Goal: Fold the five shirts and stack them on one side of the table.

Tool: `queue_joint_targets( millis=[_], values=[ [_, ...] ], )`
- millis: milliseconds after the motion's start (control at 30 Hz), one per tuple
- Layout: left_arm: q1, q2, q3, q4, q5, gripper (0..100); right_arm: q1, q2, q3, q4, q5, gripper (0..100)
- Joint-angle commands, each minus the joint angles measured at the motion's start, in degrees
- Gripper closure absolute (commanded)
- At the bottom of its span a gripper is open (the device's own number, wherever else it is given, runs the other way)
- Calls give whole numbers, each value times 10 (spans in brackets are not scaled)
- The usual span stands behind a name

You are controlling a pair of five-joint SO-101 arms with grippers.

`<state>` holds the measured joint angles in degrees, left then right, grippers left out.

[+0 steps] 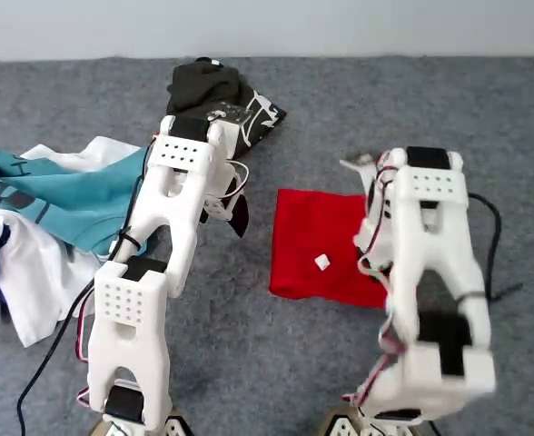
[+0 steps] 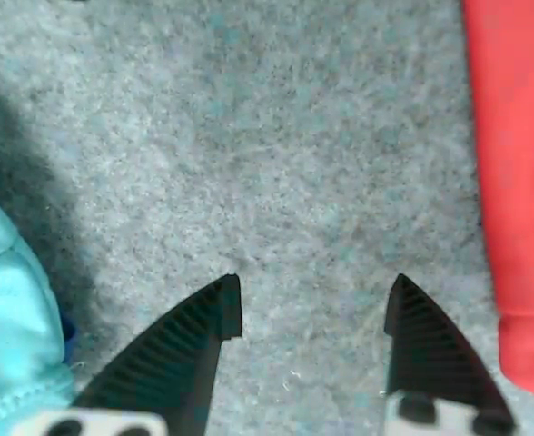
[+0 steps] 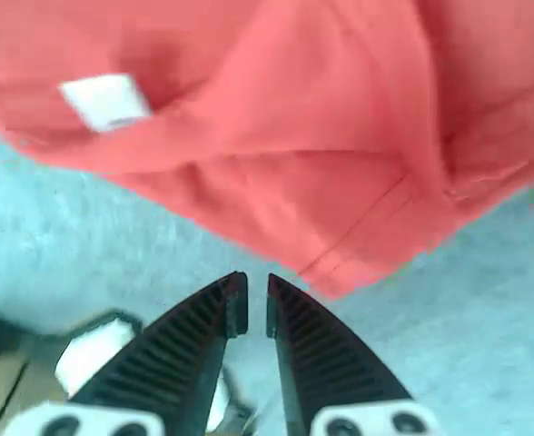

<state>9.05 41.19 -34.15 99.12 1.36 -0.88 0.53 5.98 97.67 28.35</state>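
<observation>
Red shirt point(image 1: 317, 245) lay folded on the grey counter point(image 1: 385, 109). Left gripper point(image 2: 314, 291) hung open, empty, just beside it. Right gripper point(image 3: 255, 283), closed on nothing, sat at its edge. Teal shirt point(image 1: 67, 195), white shirt point(image 1: 17, 272) and black shirt point(image 1: 208, 86) lay crumpled, apart from the red shirt.

Red shirt point(image 1: 314, 238) partly hidden behind right arm point(image 1: 430, 227); white shirt point(image 1: 31, 291) cropped.

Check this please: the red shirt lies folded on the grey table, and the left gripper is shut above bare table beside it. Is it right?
Not quite. The left gripper is open, not shut: the left wrist view shows its jaws wide apart. The rest holds: the red shirt lies folded on the grey table, with that gripper above bare table beside it.
</observation>
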Motion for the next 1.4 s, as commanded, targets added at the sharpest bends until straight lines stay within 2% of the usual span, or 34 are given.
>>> queue_joint_targets(
  millis=[0, 100, 367, 633, 733, 900, 1200, 1367],
  values=[
    [3, -44, -1, 11, 5, 742, -44, -117, 3, -48, -6, 941],
    [4, -44, -1, 11, 5, 742, -60, -105, 3, -92, -44, 941],
    [4, -44, -1, 11, 5, 742, -105, 71, -29, -201, -44, 941],
    [4, -44, 3, 4, 5, 742, -111, 203, -164, -208, -44, 944],
    [6, -44, 30, -11, 5, 742, -109, 222, -177, -186, -44, 945],
    [6, -45, 75, -38, 5, 742, -65, 221, -178, -142, -43, 946],
    [7, -45, 79, -44, 5, 742, 43, 161, -176, -29, 26, 946],
    [7, -45, 79, -44, 5, 742, 77, 123, -130, 12, 46, 989]
  ],
)
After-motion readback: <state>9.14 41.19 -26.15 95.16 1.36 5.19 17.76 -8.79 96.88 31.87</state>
